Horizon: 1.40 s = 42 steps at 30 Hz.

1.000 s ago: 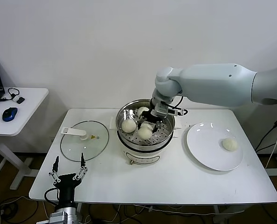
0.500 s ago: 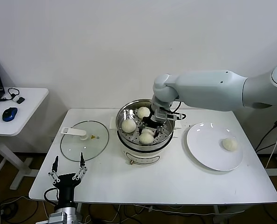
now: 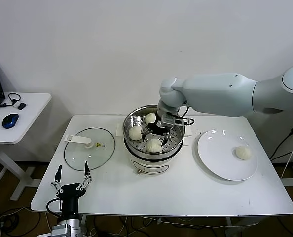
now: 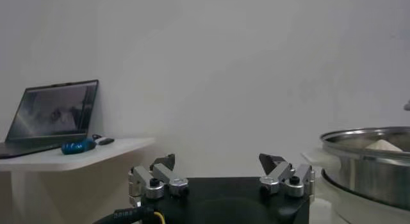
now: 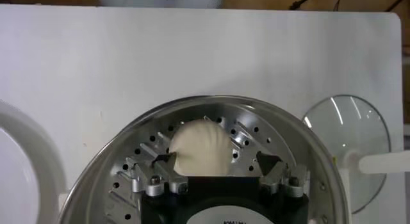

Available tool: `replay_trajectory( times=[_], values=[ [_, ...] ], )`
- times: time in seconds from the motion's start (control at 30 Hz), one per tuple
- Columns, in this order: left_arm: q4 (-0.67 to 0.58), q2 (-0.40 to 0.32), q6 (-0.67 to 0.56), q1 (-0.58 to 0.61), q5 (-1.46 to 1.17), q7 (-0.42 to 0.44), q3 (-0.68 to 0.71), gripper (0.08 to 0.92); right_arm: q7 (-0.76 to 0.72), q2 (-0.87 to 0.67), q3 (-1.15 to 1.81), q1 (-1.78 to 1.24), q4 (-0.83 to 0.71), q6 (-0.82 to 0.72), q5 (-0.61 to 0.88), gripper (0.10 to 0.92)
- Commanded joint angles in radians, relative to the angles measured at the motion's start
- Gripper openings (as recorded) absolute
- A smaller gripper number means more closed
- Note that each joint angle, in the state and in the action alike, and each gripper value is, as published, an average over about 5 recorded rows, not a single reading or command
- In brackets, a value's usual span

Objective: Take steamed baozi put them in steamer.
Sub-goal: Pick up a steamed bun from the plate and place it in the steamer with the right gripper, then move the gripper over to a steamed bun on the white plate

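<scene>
The steamer stands mid-table with three baozi on its perforated tray: one at the back, one at the left, one at the front. My right gripper hangs open just over the front one. In the right wrist view this baozi rests on the tray between the spread fingers of the right gripper, close against one fingertip and apart from the other. A further baozi lies on the white plate. My left gripper is parked open at the table's front left, also shown as gripper.
A glass lid lies flat left of the steamer. The plate sits right of it. A side table with a blue mouse and a laptop stands to the left. A wall runs behind.
The right gripper has opened and let go of the front baozi, which now rests on the tray. The arm has shifted slightly left. The left arm has not moved.
</scene>
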Motion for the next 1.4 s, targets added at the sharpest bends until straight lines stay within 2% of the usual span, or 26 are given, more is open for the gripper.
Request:
replay_trajectory(
  times=[0.03, 0.2, 0.53, 0.73, 0.87, 1.03, 1.4],
  values=[
    [-0.005, 0.000, 0.004, 0.000, 0.001, 0.001, 0.004, 0.823, -0.093, -0.017, -0.122, 0.168, 0.004, 0.062, 0.154, 0.823],
    [-0.012, 0.002, 0.008, 0.002, 0.001, 0.003, 0.008, 0.823, -0.164, -0.070, -0.211, 0.267, 0.012, 0.001, 0.295, 0.823],
    [-0.014, 0.010, 0.007, 0.007, 0.001, 0.003, 0.026, 0.823, -0.135, -0.239, -0.384, 0.366, 0.065, -0.563, 0.536, 0.823],
    [-0.007, 0.013, 0.009, 0.002, 0.002, 0.004, 0.040, 0.823, -0.123, -0.326, -0.390, 0.338, 0.093, -0.775, 0.637, 0.823],
    [-0.002, 0.015, 0.009, 0.000, 0.002, 0.004, 0.043, 0.823, -0.148, -0.382, -0.386, 0.289, 0.076, -0.785, 0.590, 0.823],
    [0.006, 0.018, 0.009, 0.000, 0.002, 0.004, 0.041, 0.823, -0.192, -0.431, -0.342, 0.181, -0.021, -0.713, 0.463, 0.823],
    [0.015, 0.016, -0.001, 0.011, 0.005, -0.001, 0.025, 0.823, -0.254, -0.480, -0.184, -0.023, -0.231, -0.568, 0.310, 0.823]
  ],
)
